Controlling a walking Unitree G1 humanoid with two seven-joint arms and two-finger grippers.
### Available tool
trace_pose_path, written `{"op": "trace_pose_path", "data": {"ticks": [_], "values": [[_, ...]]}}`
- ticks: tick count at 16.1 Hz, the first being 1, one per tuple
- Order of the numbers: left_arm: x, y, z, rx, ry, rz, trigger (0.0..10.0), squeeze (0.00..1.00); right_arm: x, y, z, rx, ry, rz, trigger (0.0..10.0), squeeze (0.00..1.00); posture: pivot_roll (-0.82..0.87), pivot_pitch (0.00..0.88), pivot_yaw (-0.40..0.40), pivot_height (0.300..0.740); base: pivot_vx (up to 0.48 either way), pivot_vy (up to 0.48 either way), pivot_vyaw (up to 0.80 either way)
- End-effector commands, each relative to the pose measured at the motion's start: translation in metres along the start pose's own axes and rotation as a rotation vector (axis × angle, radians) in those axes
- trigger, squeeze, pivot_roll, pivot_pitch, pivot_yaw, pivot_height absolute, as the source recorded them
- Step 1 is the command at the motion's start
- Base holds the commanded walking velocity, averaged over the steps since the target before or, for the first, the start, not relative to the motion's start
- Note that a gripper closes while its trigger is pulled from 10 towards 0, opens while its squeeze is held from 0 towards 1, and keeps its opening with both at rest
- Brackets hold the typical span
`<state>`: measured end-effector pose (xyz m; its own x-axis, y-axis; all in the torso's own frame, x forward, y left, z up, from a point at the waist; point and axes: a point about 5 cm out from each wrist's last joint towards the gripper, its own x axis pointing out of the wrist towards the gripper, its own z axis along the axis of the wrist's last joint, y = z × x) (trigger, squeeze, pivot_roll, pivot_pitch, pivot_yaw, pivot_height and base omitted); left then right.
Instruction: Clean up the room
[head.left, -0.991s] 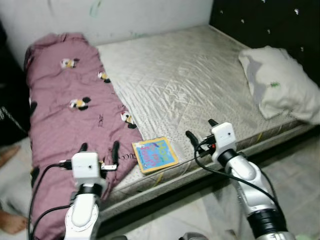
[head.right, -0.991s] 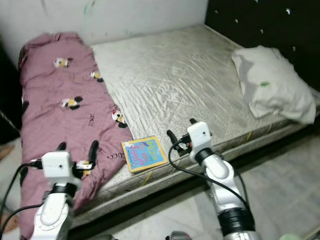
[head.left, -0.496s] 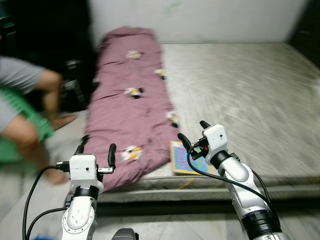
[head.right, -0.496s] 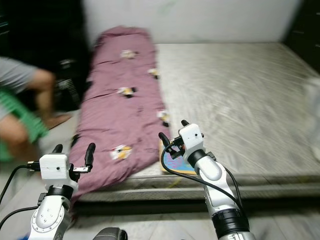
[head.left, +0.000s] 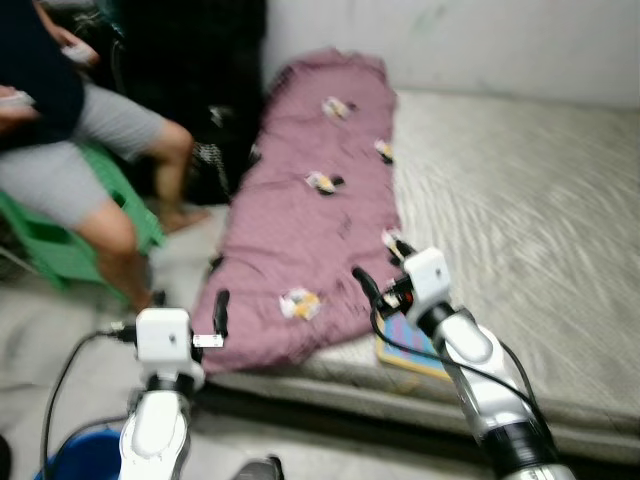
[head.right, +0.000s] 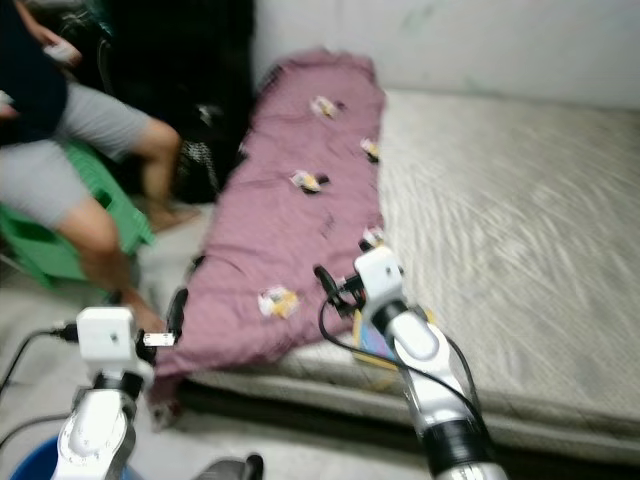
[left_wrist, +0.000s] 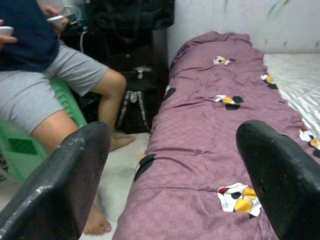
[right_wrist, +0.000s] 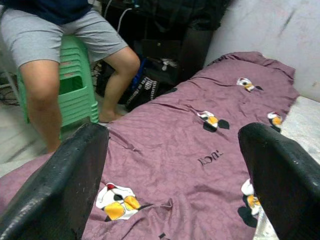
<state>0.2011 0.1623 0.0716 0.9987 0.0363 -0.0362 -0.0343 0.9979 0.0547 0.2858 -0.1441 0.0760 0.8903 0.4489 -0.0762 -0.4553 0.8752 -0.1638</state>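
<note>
From my seat the bed (head.left: 530, 200) runs from about twelve o'clock round to three. A blanket (head.left: 315, 210) lies lengthwise along its left side, its near end hanging over the front edge at about eleven. A book (head.left: 405, 350) lies on the mattress just right of that near end, close to the bed's front edge, under my right arm. At ten o'clock a person (head.left: 75, 150) sits on a stool (head.left: 60, 245) on the floor, left of the bed. A bucket (head.left: 85, 458) stands on the floor at about nine.

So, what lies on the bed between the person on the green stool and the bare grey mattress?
The purple blanket lies there along the left edge of the mattress, beside the person on the green stool. The left eye view shows it.
</note>
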Motion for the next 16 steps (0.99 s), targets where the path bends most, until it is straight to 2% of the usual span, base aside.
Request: {"op": "trace_pose_path", "data": {"ticks": [1,10,16], "values": [[0.0000,-0.0001,-0.0005,-0.013,0.001,-0.008,10.0,0.00,0.0003,-0.0010,0.0007,0.001,-0.003,-0.003,10.0,0.00,-0.03,0.000,-0.006,0.740,0.000,0.000,0.00],[-0.0005,-0.0017,-0.0004,-0.002,-0.001,-0.012,10.0,0.00,0.0003,-0.0022,0.0001,0.004,0.000,-0.010,10.0,0.00,-0.04,0.000,-0.008,0.740,0.000,0.000,0.00],[0.0002,-0.0014,-0.0003,-0.001,-0.003,-0.015,10.0,0.00,0.0005,-0.0021,-0.0001,0.003,0.003,-0.007,10.0,0.00,-0.04,0.000,-0.007,0.740,0.000,-0.303,0.00]]}}
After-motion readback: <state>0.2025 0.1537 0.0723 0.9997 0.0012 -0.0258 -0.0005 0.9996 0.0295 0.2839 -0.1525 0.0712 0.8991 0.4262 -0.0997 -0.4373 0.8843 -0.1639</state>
